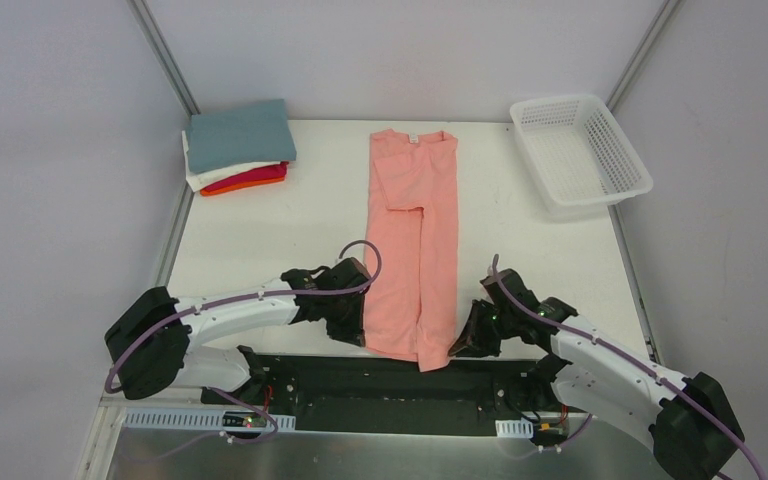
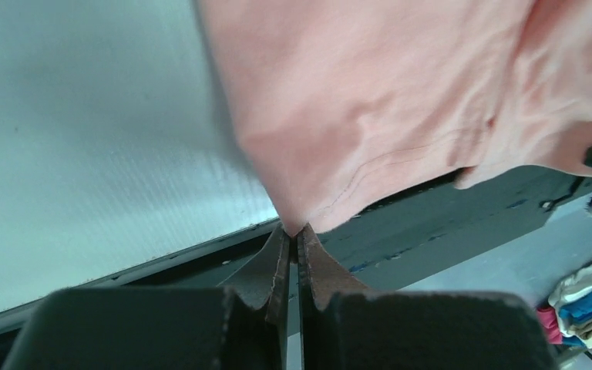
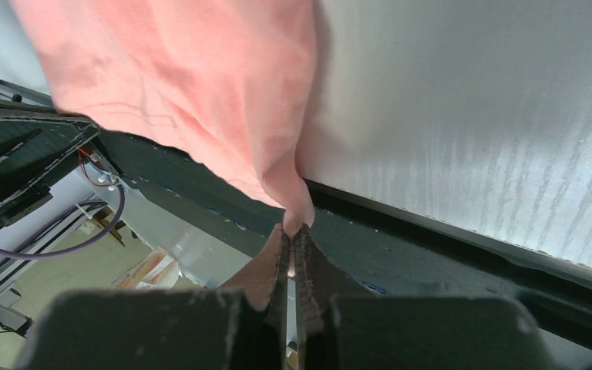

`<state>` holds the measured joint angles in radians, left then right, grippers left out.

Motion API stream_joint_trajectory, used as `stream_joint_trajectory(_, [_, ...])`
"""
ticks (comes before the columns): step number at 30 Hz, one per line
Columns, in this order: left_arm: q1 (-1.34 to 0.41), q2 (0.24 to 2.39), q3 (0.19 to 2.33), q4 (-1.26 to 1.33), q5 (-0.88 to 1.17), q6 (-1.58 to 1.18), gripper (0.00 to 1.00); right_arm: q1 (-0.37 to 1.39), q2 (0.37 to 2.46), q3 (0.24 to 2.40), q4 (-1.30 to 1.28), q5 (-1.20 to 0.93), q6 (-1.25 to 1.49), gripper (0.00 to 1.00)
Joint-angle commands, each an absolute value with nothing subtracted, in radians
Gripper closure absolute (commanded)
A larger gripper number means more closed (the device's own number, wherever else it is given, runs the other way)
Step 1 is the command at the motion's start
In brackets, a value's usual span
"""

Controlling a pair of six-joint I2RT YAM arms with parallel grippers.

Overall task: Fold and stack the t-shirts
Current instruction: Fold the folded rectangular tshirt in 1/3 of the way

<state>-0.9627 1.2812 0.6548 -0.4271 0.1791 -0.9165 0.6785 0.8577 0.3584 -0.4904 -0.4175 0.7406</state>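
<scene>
A salmon-pink t-shirt (image 1: 415, 240) lies down the middle of the table as a long strip, sides folded in, collar at the far end. My left gripper (image 1: 360, 335) is shut on its near left hem corner (image 2: 308, 212), at the table's front edge. My right gripper (image 1: 457, 347) is shut on its near right hem corner (image 3: 297, 208), which hangs a little over the edge. A stack of folded t-shirts (image 1: 237, 145) sits at the far left: grey-blue on top, then white, red and orange.
A white plastic lattice basket (image 1: 580, 150) stands at the far right corner. The table's front edge (image 2: 162, 250) and a dark rail run just below both grippers. Grey walls close in the left and right sides.
</scene>
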Motion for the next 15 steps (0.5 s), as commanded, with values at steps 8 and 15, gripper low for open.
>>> stream_joint_trajectory(8, [-0.835,1.289,0.873,-0.357,0.007,-0.785,1.0,0.648,0.929,0.642,-0.441,-0.085,0.662,1.0])
stream_joint_trajectory(15, [-0.676,1.422,0.986,-0.276,0.065,-0.743,1.0,0.619,1.055,0.761,-0.307,0.087,0.601,1.0])
